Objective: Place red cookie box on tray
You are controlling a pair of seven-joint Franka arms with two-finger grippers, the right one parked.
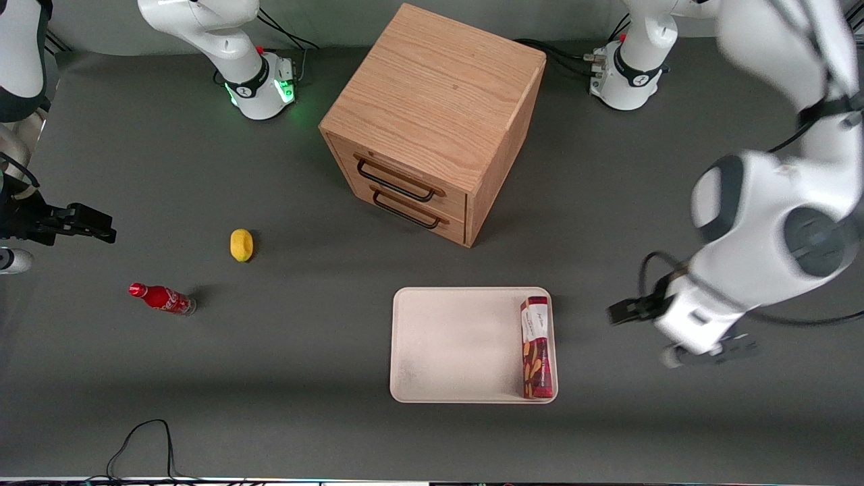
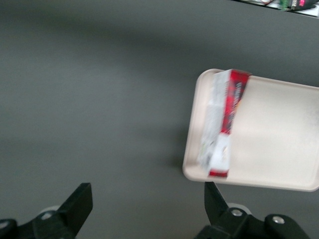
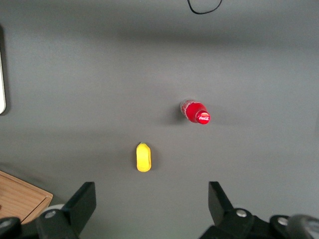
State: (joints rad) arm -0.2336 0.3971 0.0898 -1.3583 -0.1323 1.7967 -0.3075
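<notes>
Since the red cookie box (image 1: 536, 347) is already sitting in the tray (image 1: 459, 344), standing on one long narrow side right against the rim at the working arm's end, I'd say the placing itself is basically done and what's left for me is getting clear without messing it up. My gripper (image 2: 147, 209) hangs over bare table (image 1: 337, 432) just beside the tray, fingers (image 2: 79, 201) spread wide apart with nothing between them, so no grip on anything. The box looks a bit precarious to me, tall and thin on that edge, so it could tip flat if nudged; honestly that wouldn't be a disaster because the tray is way wider than the box, but I'd rather not clip it. Best plan, I think: keep the pincer apart, pull up and away toward my own end, and avoid swinging the wrist over the tray rim. The drawer cabinet (image 1: 432, 121), lemon (image 1: 241, 244) and soda bottle (image 1: 162, 298) are well apart, no worry.
</notes>
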